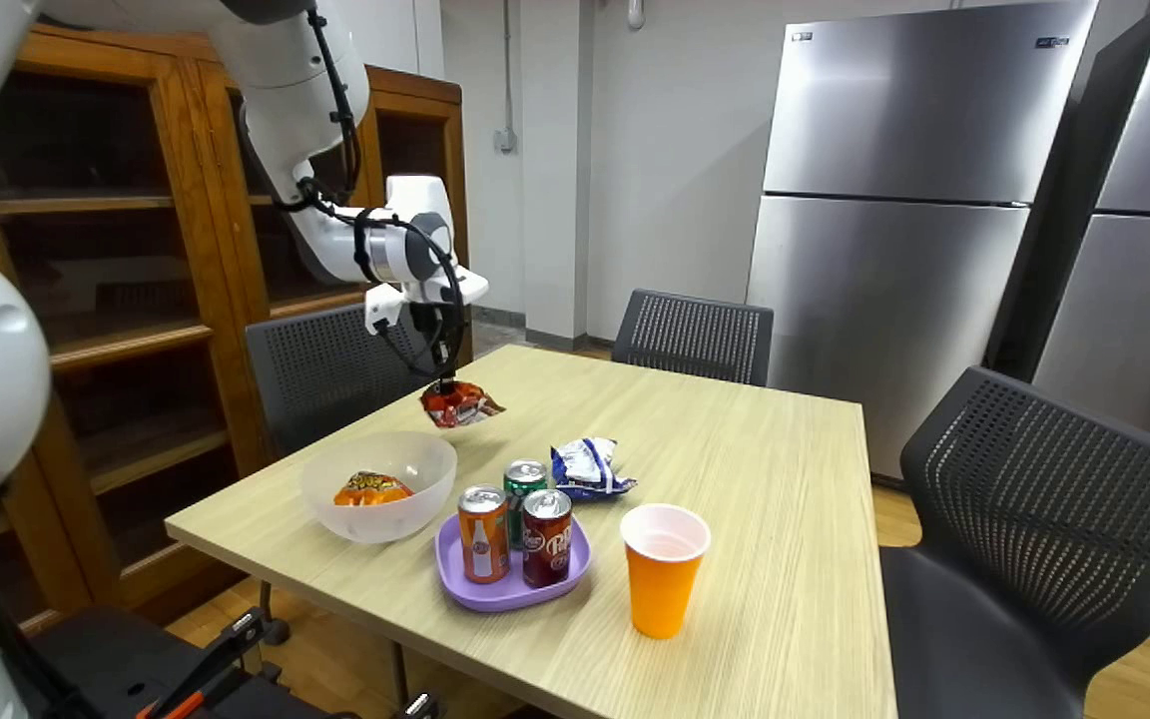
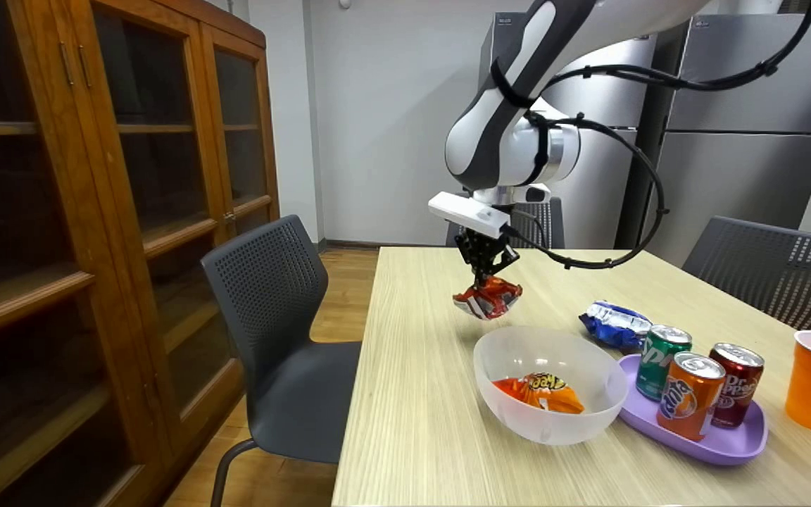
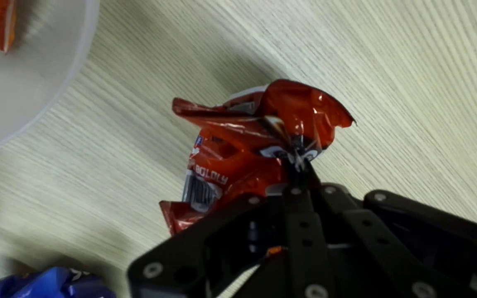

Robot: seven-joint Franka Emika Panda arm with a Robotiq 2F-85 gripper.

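Observation:
My gripper (image 3: 300,165) is shut on a crinkled red snack bag (image 3: 238,169), pinching its top. The bag also shows in both exterior views (image 1: 457,407) (image 2: 491,298), a little above the table. The gripper points down there (image 1: 447,383) (image 2: 481,279). A frosted white bowl (image 1: 375,521) (image 2: 553,424) stands near the bag, apart from it. The bowl holds an orange packet (image 1: 371,489) (image 2: 545,391). In the wrist view the bowl (image 3: 31,91) is at the upper left. A blue and white snack bag (image 1: 587,467) (image 2: 615,324) lies on the table.
A purple tray (image 1: 507,597) beside the bowl holds an orange can (image 1: 483,539), a green can (image 1: 523,479) and a dark red can (image 1: 546,544). An orange cup (image 1: 663,584) stands beyond the tray. Chairs (image 2: 279,310) surround the wooden table (image 1: 735,479).

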